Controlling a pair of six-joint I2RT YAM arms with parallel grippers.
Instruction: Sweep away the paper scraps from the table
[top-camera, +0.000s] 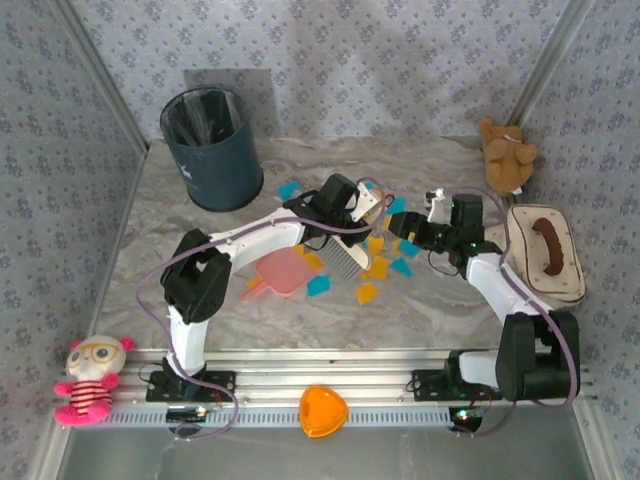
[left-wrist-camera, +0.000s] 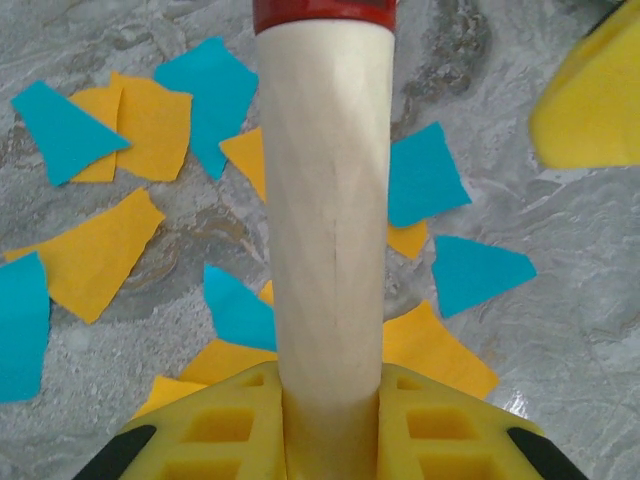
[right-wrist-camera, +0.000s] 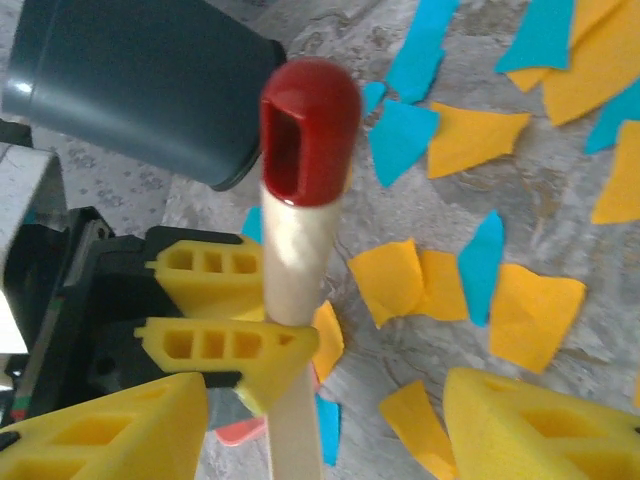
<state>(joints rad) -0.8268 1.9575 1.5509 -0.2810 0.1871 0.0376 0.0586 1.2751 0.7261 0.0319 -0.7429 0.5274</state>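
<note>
Many sm. flat cyan & orange paper scraps (left-wrist-camera: 155, 125) on table (left-wrist-camera: 560, 330).

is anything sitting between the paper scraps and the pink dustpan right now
Yes. From above, the pale comb-like brush head, on the wooden red-capped handle clamped in the left claw, sits between the pink plastic dustpan and most cyan and orange paper scraps. One cyan scrap lies beside the pan.

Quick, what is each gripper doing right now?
Left gripper: closed on the wooden handle of the brush.
Right gripper: open, holding nothing.
</note>
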